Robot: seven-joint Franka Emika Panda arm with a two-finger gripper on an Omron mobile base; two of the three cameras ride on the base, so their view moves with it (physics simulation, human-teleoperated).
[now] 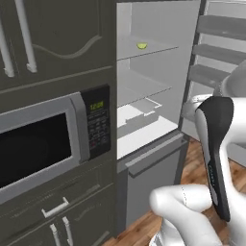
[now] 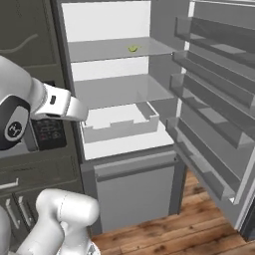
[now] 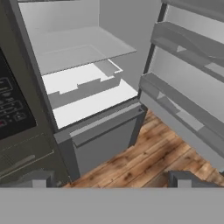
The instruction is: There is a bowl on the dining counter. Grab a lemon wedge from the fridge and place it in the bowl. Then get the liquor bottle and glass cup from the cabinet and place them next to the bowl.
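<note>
The fridge [image 1: 156, 72] stands open in front of me, its door [image 2: 214, 104] swung out to the right. A small yellow-green lemon wedge [image 1: 141, 45] lies on the upper shelf, also seen toward the back of that shelf [image 2: 133, 49]. My gripper [image 3: 111, 181] is open and empty, its two dark fingertips [image 3: 40, 179] wide apart. It hangs well below and in front of the wedge, looking at the fridge's lower shelves and the floor. The bowl, dining counter, liquor bottle and glass cup are out of view.
A microwave [image 1: 43, 144] in a dark oven tower stands left of the fridge, with dark cabinet doors [image 1: 57, 33] above it. A white drawer [image 2: 119, 122] sits low in the fridge above a grey freezer drawer [image 2: 134, 189]. Door shelves [image 3: 188, 43] jut out on the right over wooden floor [image 3: 140, 157].
</note>
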